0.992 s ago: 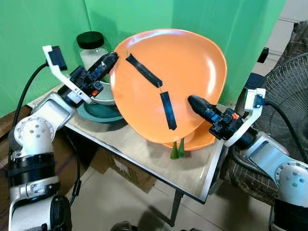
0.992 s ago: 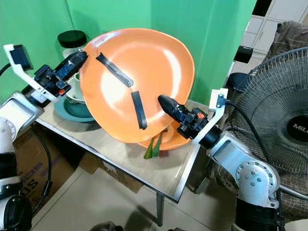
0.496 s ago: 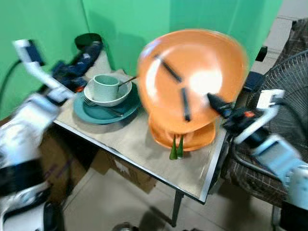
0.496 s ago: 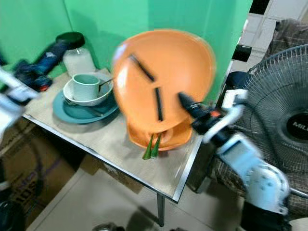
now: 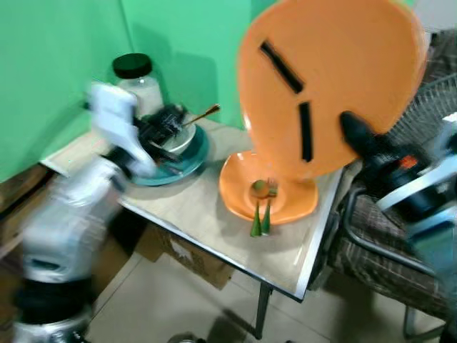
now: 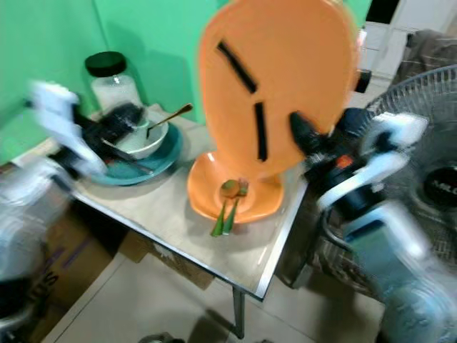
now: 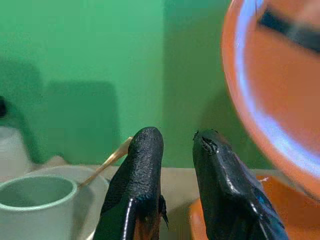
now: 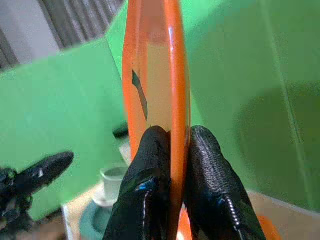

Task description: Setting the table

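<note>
Above the bench (image 5: 207, 214), the right gripper (image 5: 355, 131) holds an orange plate (image 5: 335, 78) nearly upright over an orange bowl (image 5: 285, 204) with green-handled cutlery (image 5: 260, 214). Left gripper (image 5: 166, 125) hovers by a teal plate (image 5: 187, 157) and jar (image 5: 136, 75).

Left wrist view: jaws slightly apart, empty, beside a cup (image 7: 35, 205).

Right wrist view: fingers (image 8: 150, 185) pinch the plate's rim.

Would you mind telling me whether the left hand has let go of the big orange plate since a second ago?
Yes. The left hand has left the orange plate and moved over to the teal plate by the jar; the right hand holds it alone.
</note>
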Available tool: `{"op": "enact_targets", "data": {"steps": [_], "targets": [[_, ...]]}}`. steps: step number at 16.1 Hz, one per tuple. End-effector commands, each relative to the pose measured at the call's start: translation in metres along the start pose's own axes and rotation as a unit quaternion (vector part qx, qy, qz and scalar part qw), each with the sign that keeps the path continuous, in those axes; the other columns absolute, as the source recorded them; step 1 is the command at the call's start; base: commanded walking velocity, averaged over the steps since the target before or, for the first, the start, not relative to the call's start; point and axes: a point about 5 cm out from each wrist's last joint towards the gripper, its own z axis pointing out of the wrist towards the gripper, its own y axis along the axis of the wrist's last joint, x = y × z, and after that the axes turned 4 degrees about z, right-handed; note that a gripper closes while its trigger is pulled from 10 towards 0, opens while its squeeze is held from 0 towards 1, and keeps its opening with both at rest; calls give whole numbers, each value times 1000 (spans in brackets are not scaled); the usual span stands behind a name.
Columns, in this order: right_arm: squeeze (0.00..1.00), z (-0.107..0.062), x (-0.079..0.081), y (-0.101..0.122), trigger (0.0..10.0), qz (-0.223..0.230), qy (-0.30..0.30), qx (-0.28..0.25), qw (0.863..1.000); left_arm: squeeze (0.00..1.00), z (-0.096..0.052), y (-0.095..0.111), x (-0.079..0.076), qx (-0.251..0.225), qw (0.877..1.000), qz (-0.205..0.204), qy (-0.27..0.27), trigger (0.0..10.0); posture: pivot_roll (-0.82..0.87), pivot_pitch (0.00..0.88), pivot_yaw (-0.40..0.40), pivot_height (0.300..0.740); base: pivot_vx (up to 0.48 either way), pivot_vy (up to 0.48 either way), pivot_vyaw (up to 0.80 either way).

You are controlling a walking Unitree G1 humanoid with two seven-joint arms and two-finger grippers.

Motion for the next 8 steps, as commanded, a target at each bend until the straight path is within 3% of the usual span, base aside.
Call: {"op": "enact_targets", "data": {"steps": [1,2,3,4,5,8], "targets": [[0,2,4,2,4392,-46,-13,-30,998,0,-3,6,-2,-29,998,20,51,10000,5,0,69,740,0,0,0],[0,2,3,1,4392,-54,-18,-32,998,0,-3,6,-3,-39,997,14,67,10000,5,0,69,740,0,0,0],[0,3,2,-1,6627,-63,-31,-33,997,0,-5,4,-2,-38,996,23,78,10000,15,0,64,740,0,0,0],[0,3,0,-4,10000,-74,-44,-32,996,0,-6,2,0,-32,995,33,88,10000,18,0,63,740,0,0,0],[0,5,-5,-7,10000,-87,-81,-36,992,0,-9,-4,4,-19,993,59,98,10000,25,0,58,740,0,0,0],[0,20,-10,-20,10000,-117,-114,-20,986,0,-13,-14,8,-8,990,106,97,10000,42,0,36,740,0,0,0]]}}
